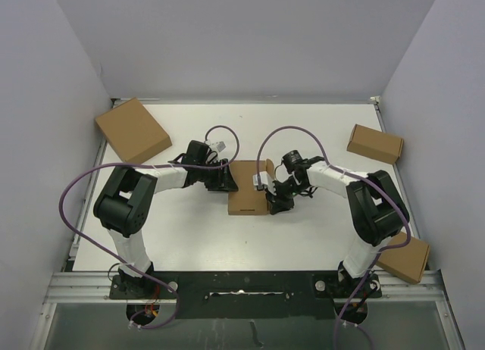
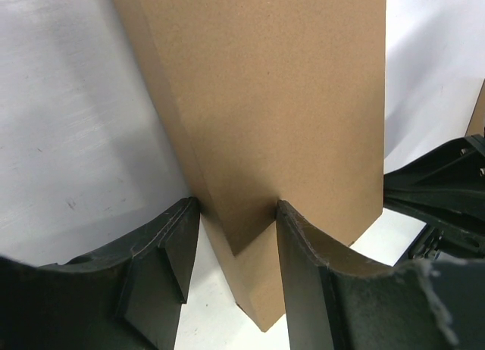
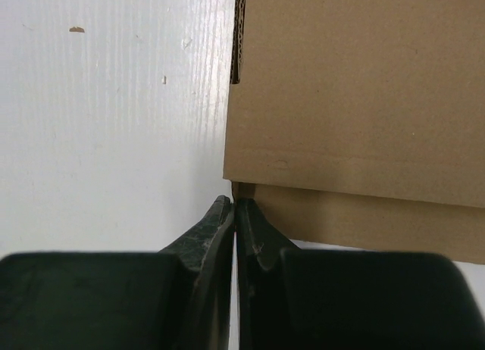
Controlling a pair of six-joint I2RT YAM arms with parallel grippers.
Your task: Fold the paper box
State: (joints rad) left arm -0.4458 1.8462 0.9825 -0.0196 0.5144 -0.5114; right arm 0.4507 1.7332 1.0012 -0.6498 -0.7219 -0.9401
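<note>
The paper box (image 1: 246, 192) lies at the centre of the white table (image 1: 189, 236), its left corner clamped between the spread fingers (image 2: 303, 274) of the left gripper (image 2: 235, 214), while the right gripper (image 3: 235, 206), fingers pressed together, touches the box's right edge.

Bright, even light falls from above on the white tabletop (image 1: 189, 236). The overhead view is sharp, with only faint, soft shadows under the arms and along the near edge of the flat brown cardboard box (image 1: 248, 187) at the counter's middle. In the left wrist view the box's left face is shaded and the table beside it reads grey, while the far right is nearly washed out. The left gripper (image 2: 236, 221) and right gripper (image 3: 234, 206) appear dark and slightly soft. The cardboard grain stays crisp.
</note>
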